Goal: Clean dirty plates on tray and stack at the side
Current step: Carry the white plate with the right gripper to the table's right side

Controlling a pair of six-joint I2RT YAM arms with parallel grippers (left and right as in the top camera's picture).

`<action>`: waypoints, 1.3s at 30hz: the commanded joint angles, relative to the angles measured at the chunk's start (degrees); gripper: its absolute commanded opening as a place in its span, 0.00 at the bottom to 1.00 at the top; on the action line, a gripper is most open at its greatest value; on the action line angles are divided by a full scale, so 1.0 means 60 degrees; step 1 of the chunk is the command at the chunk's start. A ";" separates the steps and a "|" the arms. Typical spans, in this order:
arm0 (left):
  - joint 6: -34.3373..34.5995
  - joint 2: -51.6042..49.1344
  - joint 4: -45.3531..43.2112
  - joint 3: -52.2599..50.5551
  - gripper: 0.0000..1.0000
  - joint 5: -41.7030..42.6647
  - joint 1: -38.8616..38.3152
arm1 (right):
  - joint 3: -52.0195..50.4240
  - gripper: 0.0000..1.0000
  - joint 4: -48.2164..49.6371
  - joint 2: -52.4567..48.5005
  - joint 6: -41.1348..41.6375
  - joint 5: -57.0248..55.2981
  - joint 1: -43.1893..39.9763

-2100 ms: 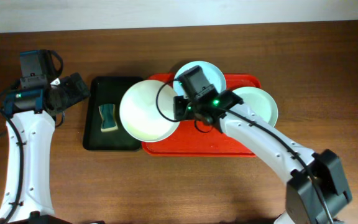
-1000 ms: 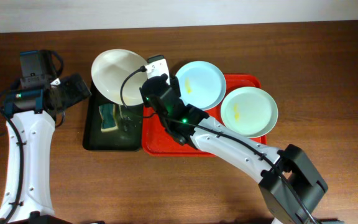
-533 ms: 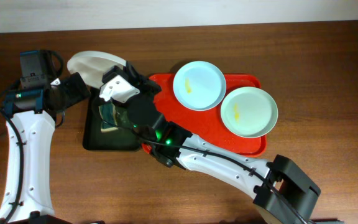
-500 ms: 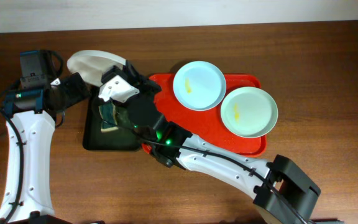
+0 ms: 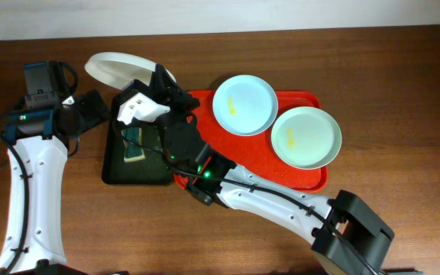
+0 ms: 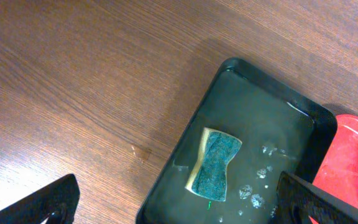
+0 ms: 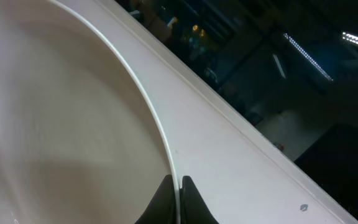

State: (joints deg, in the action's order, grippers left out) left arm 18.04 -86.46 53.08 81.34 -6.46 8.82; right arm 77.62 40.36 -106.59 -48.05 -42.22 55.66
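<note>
The right pincer (image 7: pixel 178 186) clamps the rim of the white plate (image 5: pixel 117 69), tilted just beyond the dark tray (image 5: pixel 113 176); the left pincer (image 6: pixel 178 183) gapes wide, empty, above the sponge (image 6: pixel 214 165); the blue plate (image 5: pixel 244 105) and green plate (image 5: pixel 306 137) lie on the red tray (image 5: pixel 308 177)

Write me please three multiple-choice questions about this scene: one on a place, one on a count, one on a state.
1. Where does the sponge lie?
A on a plate
B in the dark tray
C on the bare table

2. How many plates rest on the red tray?
A one
B two
C three

3. How is the left gripper?
A open, empty
B shut on a plate
C shut on the sponge

Key:
1 B, it lies inside the tray's rim.
2 B, only the blue plate and green plate; the right gripper holds the white plate.
3 A, its fingers stand wide apart.
</note>
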 commanded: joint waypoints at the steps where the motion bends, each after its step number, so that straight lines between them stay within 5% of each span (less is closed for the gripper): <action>1: 0.0131 0.0036 -0.0007 0.0157 0.99 -0.0073 0.0033 | 0.0120 0.04 0.0095 0.0015 0.0095 -0.0164 -0.0007; 6: 0.0127 0.0036 -0.0007 0.0157 0.99 -0.0073 0.0033 | 0.0117 0.04 -0.0608 0.0015 0.2575 -0.0375 -0.0452; 10: 0.0127 0.0036 -0.0007 0.0157 0.99 -0.0073 0.0033 | 0.0117 0.04 -0.3085 0.0015 0.6972 -0.0229 -0.1231; 14: 0.0127 0.0036 -0.0007 0.0157 0.99 -0.0073 0.0033 | 0.0117 0.04 -0.5912 0.0015 1.1599 0.2659 -0.2262; 16: 0.0127 0.0036 -0.0007 0.0157 0.99 -0.0073 0.0033 | 0.0117 0.04 -0.6612 0.0015 1.2735 0.4634 -0.2830; 24: 0.0127 0.0036 -0.0007 0.0157 0.99 -0.0073 0.0033 | 0.0120 0.04 -0.8120 0.0098 1.3719 1.0120 -0.5304; 39: 0.0127 0.0036 -0.0007 0.0157 0.99 -0.0073 0.0033 | 0.0117 0.04 -1.2382 0.0095 1.4192 1.1708 -1.2087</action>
State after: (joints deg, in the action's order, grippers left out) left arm 18.04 -86.46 53.12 81.34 -6.46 8.82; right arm 77.78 -31.81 -106.74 36.71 23.27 -10.92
